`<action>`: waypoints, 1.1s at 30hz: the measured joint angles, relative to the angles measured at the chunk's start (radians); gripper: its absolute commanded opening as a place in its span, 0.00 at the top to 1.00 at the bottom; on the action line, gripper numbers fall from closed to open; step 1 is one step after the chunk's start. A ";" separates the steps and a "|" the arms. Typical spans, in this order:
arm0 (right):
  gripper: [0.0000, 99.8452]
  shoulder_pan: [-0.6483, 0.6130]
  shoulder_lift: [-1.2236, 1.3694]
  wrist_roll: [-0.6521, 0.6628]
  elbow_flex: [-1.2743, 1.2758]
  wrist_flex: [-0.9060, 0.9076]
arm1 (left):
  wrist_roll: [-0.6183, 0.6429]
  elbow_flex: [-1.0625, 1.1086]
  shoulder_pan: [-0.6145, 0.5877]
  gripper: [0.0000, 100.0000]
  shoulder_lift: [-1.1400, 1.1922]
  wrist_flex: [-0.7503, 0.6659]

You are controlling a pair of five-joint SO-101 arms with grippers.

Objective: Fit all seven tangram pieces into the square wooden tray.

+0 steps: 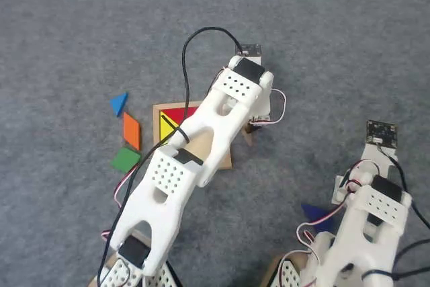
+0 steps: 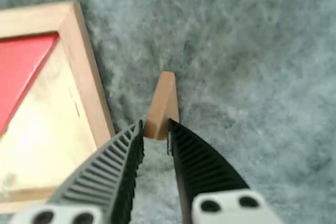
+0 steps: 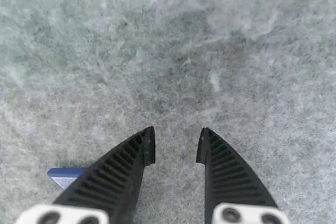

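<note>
The square wooden tray (image 2: 88,77) lies on the grey felt with a red triangle (image 2: 21,69) inside it. My left gripper (image 2: 156,130) is shut on a tan wooden triangle (image 2: 164,103) that stands on edge just outside the tray's rim. From above, the left arm covers most of the tray (image 1: 158,109); the red piece (image 1: 180,113) and a yellow piece (image 1: 166,126) peek out, and the tan piece (image 1: 248,136) shows beside the tray. My right gripper (image 3: 176,146) is open over bare felt, with a dark blue piece (image 3: 64,176) beside one finger.
Left of the tray lie a blue triangle (image 1: 119,103), an orange parallelogram (image 1: 132,131) and a green piece (image 1: 125,159). The dark blue piece (image 1: 314,213) sits by the right gripper. Grey felt stretches around.
</note>
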 measured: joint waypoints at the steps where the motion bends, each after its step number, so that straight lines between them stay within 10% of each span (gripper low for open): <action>1: 0.87 0.000 0.000 0.000 0.000 0.000 | -0.005 0.000 0.000 0.93 0.000 0.000; 33: 0.87 0.000 0.000 0.000 0.000 0.000 | -0.058 -0.020 0.083 0.97 0.021 0.000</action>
